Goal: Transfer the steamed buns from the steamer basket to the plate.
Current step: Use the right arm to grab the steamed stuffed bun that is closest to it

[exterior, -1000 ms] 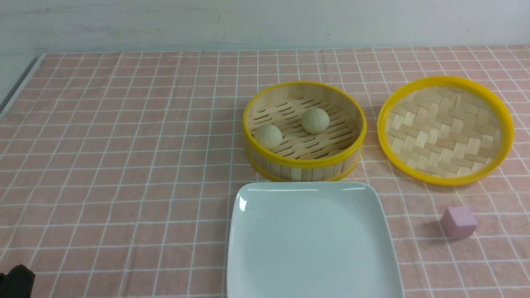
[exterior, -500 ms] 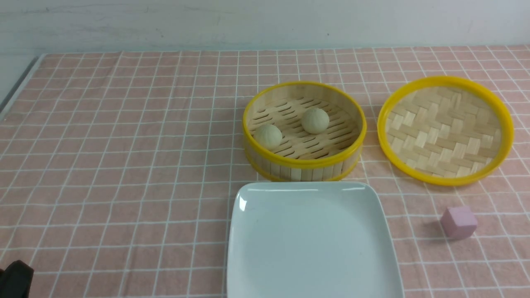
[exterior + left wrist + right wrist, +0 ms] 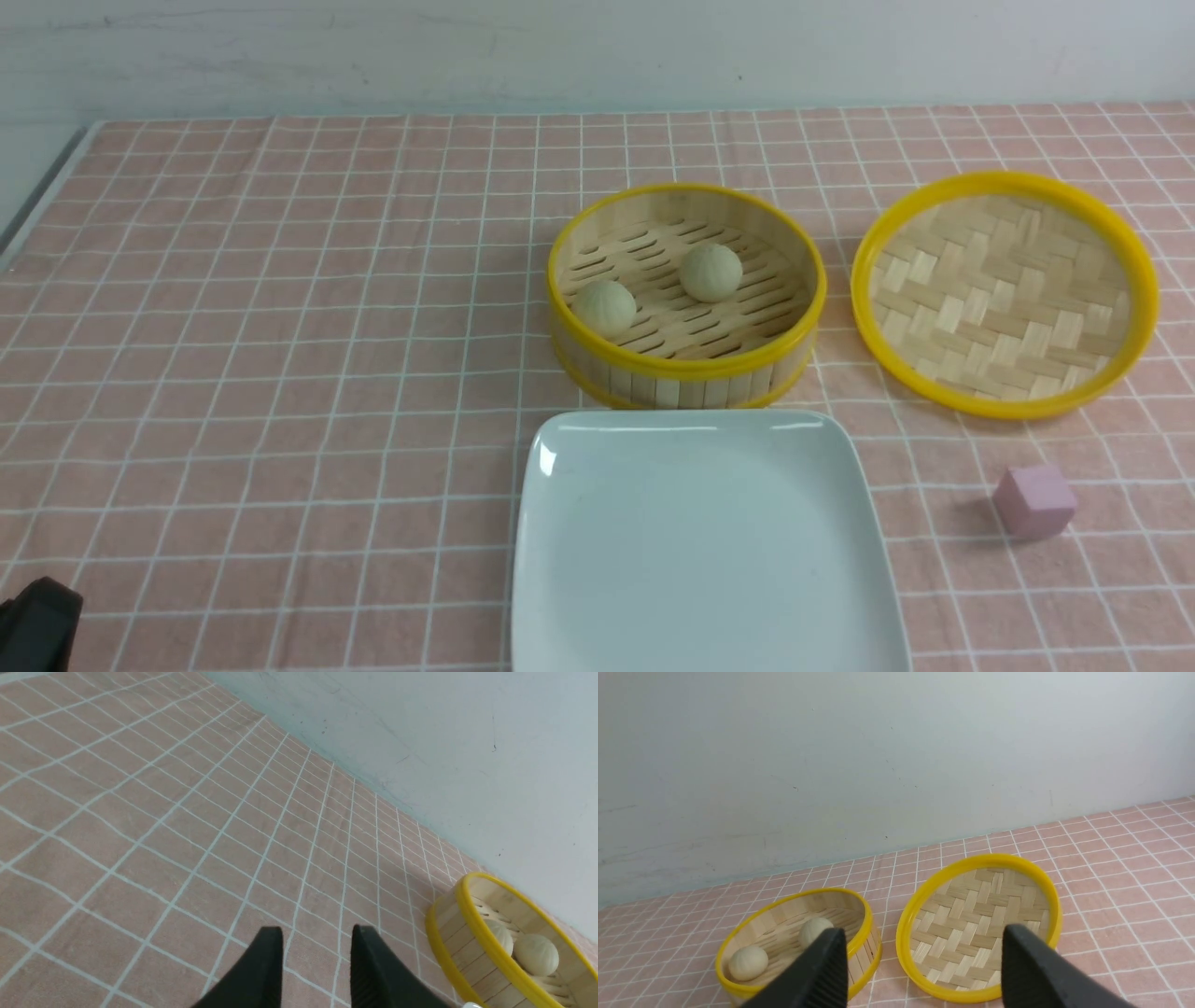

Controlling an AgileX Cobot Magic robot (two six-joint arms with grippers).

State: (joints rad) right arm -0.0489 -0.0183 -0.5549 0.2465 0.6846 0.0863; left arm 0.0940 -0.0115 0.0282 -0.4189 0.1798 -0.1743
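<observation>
We find both buns [image 3: 710,272] lying in the basket [image 3: 686,369] just beyond the bare plate [image 3: 700,560], the left claw [image 3: 317,931] narrowly parted and the right claw [image 3: 923,931] spread wide, both empty, and judge that a descending claw could catch the basket's tall wall or squash soft dough.

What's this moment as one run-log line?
steamed buns: in steamer basket | plate: bare | left end effector: open | right end effector: open

Both steamed buns [image 3: 710,272] lie in the steamer basket [image 3: 686,381] at centre frame. The plate [image 3: 700,560] sits just below it, the woven lid [image 3: 1004,289] to its right, and the cube [image 3: 1033,501] at lower right.
</observation>
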